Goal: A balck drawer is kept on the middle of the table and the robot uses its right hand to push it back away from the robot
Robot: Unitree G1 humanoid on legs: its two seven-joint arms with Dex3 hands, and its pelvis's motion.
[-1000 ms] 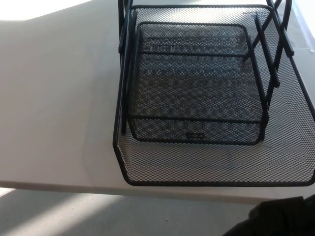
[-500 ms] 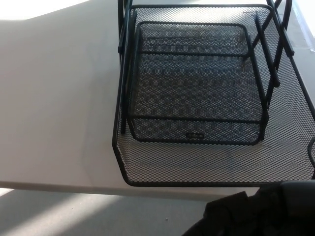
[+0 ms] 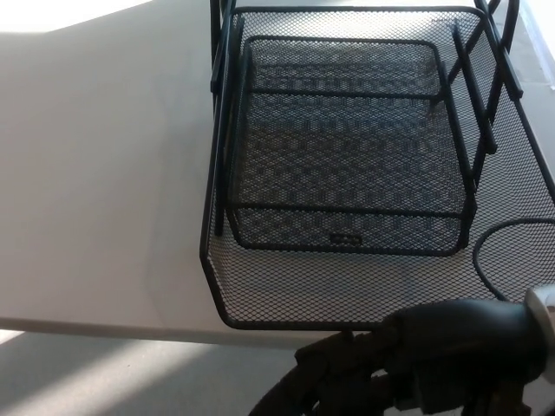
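Rising from the bottom right since half a second ago, my right hand [image 3: 416, 368] now fills far more of the lower edge — it sits just below the near rim of the black drawer [image 3: 347, 295], and I cannot tell whether it touches or how its fingers are set. I see the drawer, a mesh tray with a smaller tray [image 3: 347, 147] above it, on the white tabletop [image 3: 104, 173], its near rim close to the table edge. A thin black cable [image 3: 486, 260] loops over the drawer's right corner — nothing else lies between.
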